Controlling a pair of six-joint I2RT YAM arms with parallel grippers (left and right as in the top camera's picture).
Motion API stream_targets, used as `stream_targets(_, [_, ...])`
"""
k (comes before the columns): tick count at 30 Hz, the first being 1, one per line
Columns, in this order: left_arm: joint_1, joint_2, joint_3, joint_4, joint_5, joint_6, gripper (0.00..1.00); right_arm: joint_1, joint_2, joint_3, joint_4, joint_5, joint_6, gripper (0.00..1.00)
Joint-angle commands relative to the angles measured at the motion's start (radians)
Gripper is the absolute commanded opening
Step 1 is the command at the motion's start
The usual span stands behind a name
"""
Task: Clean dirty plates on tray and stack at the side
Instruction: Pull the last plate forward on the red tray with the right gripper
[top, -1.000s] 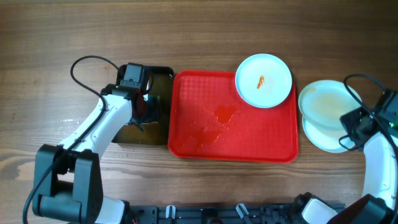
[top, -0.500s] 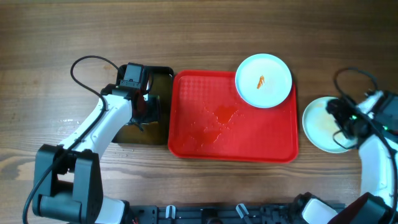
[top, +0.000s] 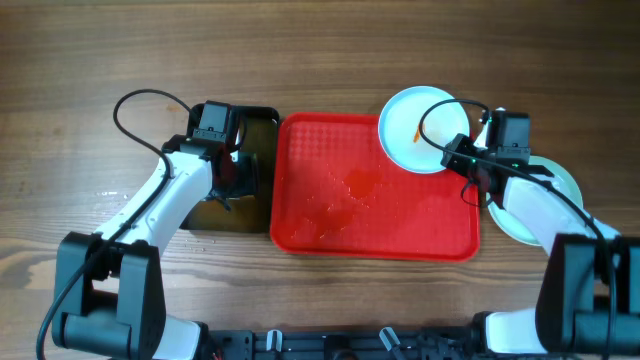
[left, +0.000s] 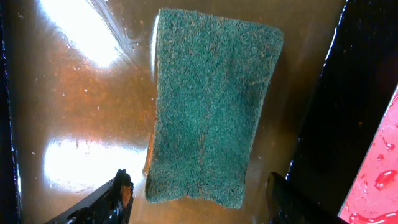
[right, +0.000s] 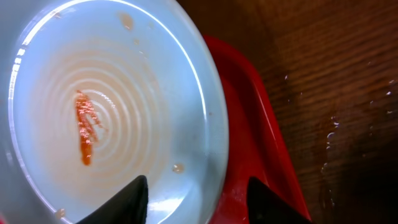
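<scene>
The right end effector (right: 198, 208) hung open over the rim of the smeared plate (right: 112, 112) in the tray's (top: 330, 215) far right corner. The left end effector (left: 199, 202) stood open above a sponge (left: 211, 106) in brown water (left: 74, 124); other plates (top: 530, 220) sat stacked beside the tray.

We can read no text, label, brand, number or sign in any of the three views.
</scene>
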Motion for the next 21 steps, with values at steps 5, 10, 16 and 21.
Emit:
stream_targets(5, [0.001, -0.007, 0.000, 0.003, 0.008, -0.009, 0.67, 0.006, 0.056, 0.003, 0.008, -0.174, 0.015, 0.05])
stream_targets(10, [0.001, -0.007, 0.000, 0.008, 0.008, -0.009, 0.67, 0.065, -0.008, 0.003, -0.091, -0.245, -0.038, 0.05])
stream_targets(16, [0.001, -0.007, 0.000, 0.009, 0.008, -0.009, 0.71, 0.272, -0.026, 0.002, -0.171, -0.095, 0.013, 0.04])
stream_targets(21, [0.001, -0.005, 0.000, 0.088, 0.007, -0.008, 0.72, 0.370, -0.026, 0.002, -0.228, 0.037, 0.019, 0.04])
